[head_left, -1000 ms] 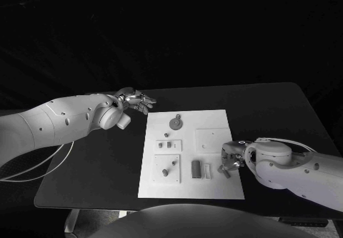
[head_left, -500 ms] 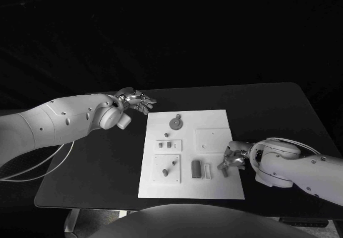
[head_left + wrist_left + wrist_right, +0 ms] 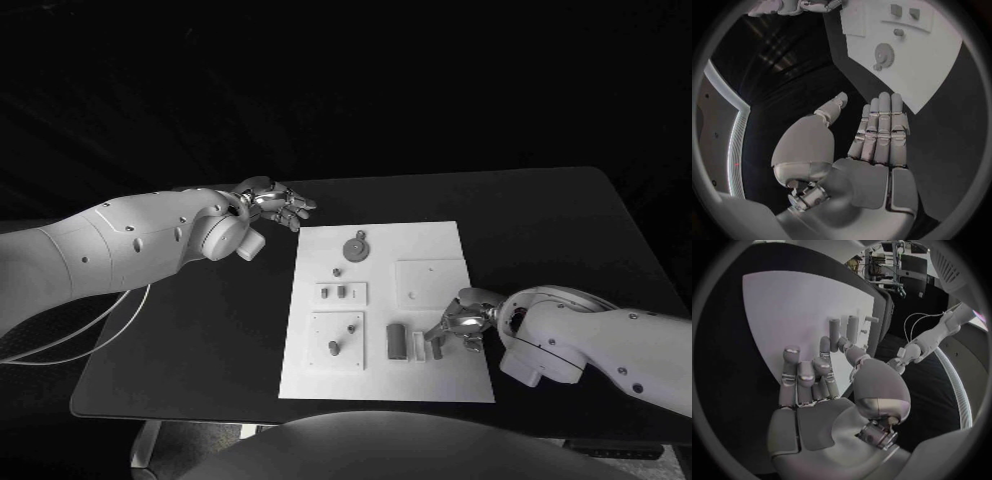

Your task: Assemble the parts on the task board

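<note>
A black table (image 3: pixel 202 330) stands against a dark background, and the white task board (image 3: pixel 440 240) lies at its middle, long side running from twelve to six o'clock. On the board, a round toothed part (image 3: pixel 355 248) sits toward twelve o'clock, with a small peg (image 3: pixel 338 271) just below it. Toward nine o'clock a small raised plate (image 3: pixel 340 293) carries two short pieces, and below it a larger square plate (image 3: pixel 338 340) holds a peg of its own. A plain square plate (image 3: pixel 428 281) lies toward three o'clock. Near six o'clock a dark upright bar (image 3: pixel 395 340) stands just beside a paler bar (image 3: pixel 417 347). The right hand (image 3: pixel 459 322) hovers low over the board's edge at about four o'clock, its fingertips (image 3: pixel 434 329) just beside the paler bar; in the right wrist view the thumb and index finger hold a small dark bar between their tips, though whether a fingertip touches the paler bar cannot be told from here. The left hand (image 3: pixel 271 204) is held off the board at about ten o'clock, above the table and well apart from the parts. In the left wrist view its fingers (image 3: pixel 879 125) lie straight and side by side, the thumb off to one side, and it holds nothing; the toothed part (image 3: pixel 884 52) shows beyond the fingertips.
</note>
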Controlling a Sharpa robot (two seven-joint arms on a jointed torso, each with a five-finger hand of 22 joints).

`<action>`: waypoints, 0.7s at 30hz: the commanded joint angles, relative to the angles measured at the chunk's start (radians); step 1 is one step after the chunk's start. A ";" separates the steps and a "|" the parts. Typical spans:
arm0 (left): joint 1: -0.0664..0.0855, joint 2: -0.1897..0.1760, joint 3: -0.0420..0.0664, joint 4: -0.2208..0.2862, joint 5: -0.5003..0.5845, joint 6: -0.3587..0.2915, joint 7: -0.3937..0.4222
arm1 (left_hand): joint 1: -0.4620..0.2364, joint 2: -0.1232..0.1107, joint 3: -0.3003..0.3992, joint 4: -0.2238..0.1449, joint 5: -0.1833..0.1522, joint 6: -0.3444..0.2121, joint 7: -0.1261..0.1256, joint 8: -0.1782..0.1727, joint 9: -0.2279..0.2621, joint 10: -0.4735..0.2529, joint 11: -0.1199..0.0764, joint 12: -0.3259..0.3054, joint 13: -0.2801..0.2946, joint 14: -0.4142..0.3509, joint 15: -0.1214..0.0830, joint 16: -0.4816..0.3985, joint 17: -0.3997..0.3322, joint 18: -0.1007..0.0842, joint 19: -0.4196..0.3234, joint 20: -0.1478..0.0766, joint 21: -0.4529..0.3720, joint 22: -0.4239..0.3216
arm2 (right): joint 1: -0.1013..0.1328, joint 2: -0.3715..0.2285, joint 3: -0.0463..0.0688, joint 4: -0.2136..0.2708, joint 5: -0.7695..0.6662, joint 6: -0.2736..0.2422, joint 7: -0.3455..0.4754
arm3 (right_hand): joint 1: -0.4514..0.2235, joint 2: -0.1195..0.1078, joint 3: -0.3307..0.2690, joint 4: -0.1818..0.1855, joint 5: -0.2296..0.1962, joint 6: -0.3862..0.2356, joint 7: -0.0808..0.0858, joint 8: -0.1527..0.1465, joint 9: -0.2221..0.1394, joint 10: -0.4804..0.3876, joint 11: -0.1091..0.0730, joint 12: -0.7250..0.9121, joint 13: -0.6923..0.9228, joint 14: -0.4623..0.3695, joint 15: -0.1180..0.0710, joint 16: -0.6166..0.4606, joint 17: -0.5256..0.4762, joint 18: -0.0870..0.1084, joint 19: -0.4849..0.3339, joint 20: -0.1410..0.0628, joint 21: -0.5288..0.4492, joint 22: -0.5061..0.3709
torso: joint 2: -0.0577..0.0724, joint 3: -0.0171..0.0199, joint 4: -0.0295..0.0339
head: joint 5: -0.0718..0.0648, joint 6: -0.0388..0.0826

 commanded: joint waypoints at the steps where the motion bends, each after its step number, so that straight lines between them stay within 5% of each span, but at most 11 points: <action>1: 0.001 0.002 0.001 0.001 -0.004 0.014 0.002 | 0.000 -0.006 -0.006 0.000 -0.001 -0.007 0.001 0.004 -0.001 -0.007 -0.002 0.007 -0.002 0.001 0.004 -0.007 0.001 0.015 -0.002 0.002 -0.005 0.002 | -0.001 0.004 0.000 0.006 0.051 -0.029 0.001 | 0.021 0.034 0.050 -0.042 0.002 0.003 0.001 0.004 0.001 0.005 0.001 0.001 0.001 0.006 -0.002 0.000 0.000 0.012 0.006 0.000 0.006 0.014 | 0.000 0.0006 -0.0005 | -0.001 0.000; 21: 0.001 0.003 0.001 0.000 -0.004 0.017 0.002 | -0.001 -0.006 -0.006 0.000 -0.002 -0.007 0.001 0.004 -0.001 -0.008 -0.002 0.007 -0.002 0.001 0.004 -0.008 0.003 0.015 -0.002 0.002 -0.006 0.002 | -0.001 0.055 -0.001 -0.030 -0.015 -0.014 0.010 | 0.016 0.034 0.053 -0.041 0.002 0.001 0.002 0.003 0.000 0.005 0.001 0.001 0.001 0.006 -0.002 -0.001 -0.002 0.012 0.006 -0.001 0.006 0.014 | 0.000 0.0002 0.0002 | -0.001 0.000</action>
